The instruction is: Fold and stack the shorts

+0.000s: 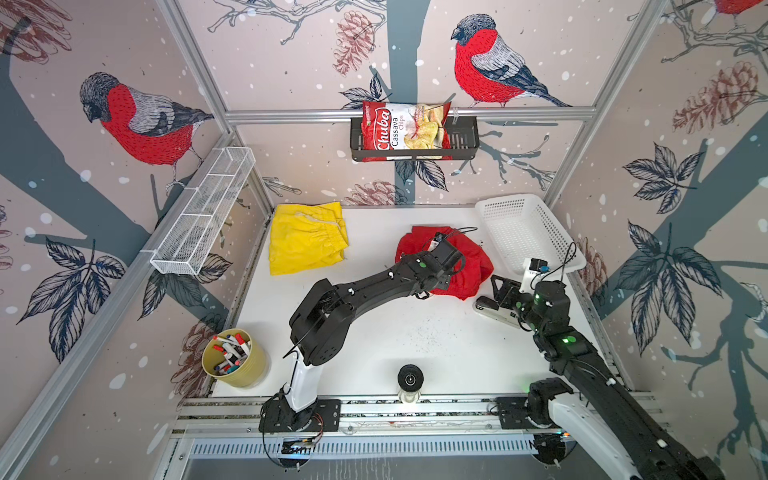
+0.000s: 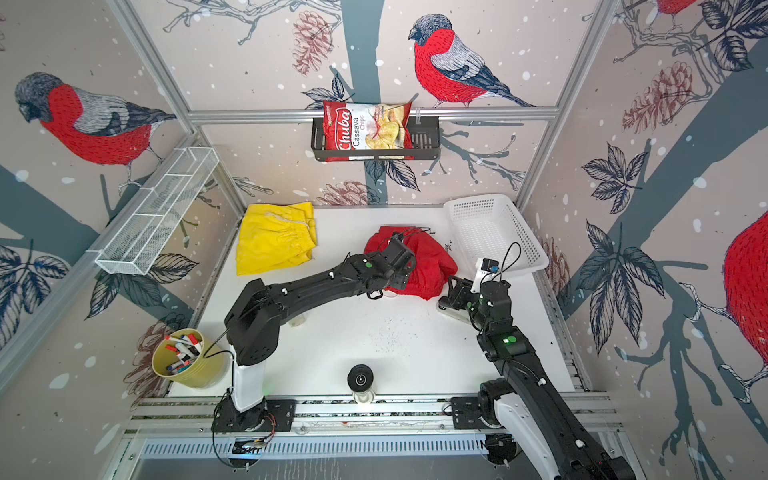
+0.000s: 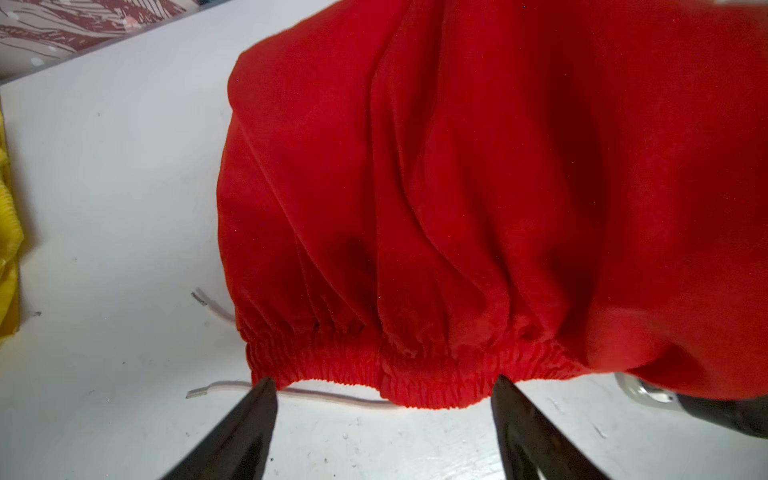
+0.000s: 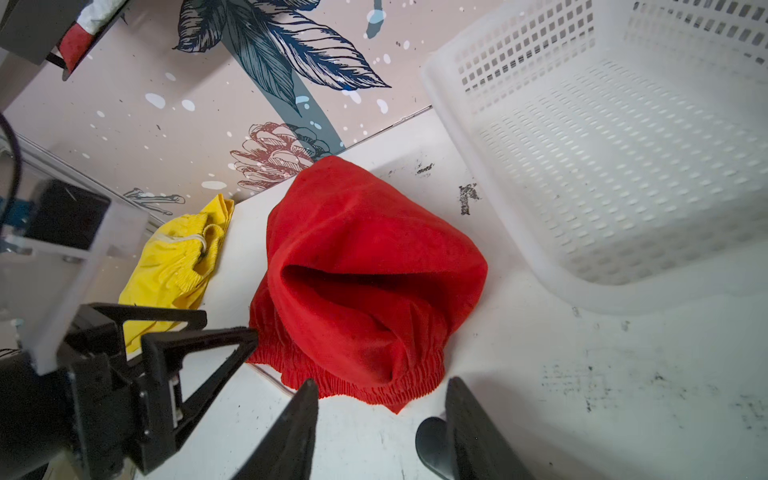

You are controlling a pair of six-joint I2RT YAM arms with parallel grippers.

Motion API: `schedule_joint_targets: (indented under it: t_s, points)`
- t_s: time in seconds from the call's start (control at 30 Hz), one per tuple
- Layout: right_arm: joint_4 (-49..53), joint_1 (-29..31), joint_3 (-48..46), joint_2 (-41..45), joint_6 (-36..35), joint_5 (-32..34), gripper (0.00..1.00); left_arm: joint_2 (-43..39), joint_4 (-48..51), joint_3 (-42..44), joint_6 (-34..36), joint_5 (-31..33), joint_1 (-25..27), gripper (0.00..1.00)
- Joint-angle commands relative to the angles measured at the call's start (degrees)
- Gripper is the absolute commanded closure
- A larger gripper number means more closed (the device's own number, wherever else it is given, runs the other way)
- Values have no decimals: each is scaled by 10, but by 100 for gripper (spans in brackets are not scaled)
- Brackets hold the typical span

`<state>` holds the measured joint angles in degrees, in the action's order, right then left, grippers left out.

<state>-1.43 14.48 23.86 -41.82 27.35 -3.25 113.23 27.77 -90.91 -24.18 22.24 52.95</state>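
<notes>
Left wrist view shows the left gripper (image 3: 384, 386) spread at the waistband (image 3: 415, 374) of the crumpled red shorts (image 3: 457, 187), close up and right of centre, probably to pinch and fold them, with the right gripper (image 4: 380, 388), also spread, near them and the yellow shorts (image 1: 305, 239) far left.

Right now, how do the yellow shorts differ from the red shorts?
The yellow shorts lie flat at the table's back left; the red shorts sit bunched in a mound beside the white basket. The left arm reaches over the red shorts, none over the yellow shorts. Both have gathered waistbands and pale drawstrings.
</notes>
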Motion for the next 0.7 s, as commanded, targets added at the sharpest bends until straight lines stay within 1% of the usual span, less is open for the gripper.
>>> schedule_joint_targets:
  t_s: [0.0, 0.07, 0.13, 0.23, 0.37, 0.43, 0.53, 0.6, 0.63, 0.67]
  points:
    - [-22, -17, 15, 0, 17, 24, 49, 8, -34, -3, -3, -49, 2, 15]
    - [-24, -32, 22, 1, 25, 33, 49, 15, -34, -25, 3, -63, 6, 12]
    - [-26, -47, 28, 2, 36, 30, 49, 16, -33, -43, 7, -64, 10, 11]
    - [-18, -59, 39, 1, 41, 15, 49, 14, -70, -44, 19, -87, 16, 8]
    - [15, -61, 37, 14, 35, 15, 49, 26, -126, -50, 23, -137, 32, 5]
    - [34, -62, 28, 29, 35, 21, 48, 44, -129, -67, 27, -136, 45, 4]
    - [44, -64, 11, 61, 33, 26, 47, 96, -98, -122, 31, -110, 58, 3]
    - [53, -66, 11, 81, 31, 32, 46, 145, -61, -181, 36, -90, 61, 7]
    - [57, -66, 13, 88, 28, 35, 46, 169, -36, -212, 34, -78, 61, 12]
    - [62, -67, 17, 94, 26, 38, 46, 195, -5, -253, 33, -64, 61, 23]
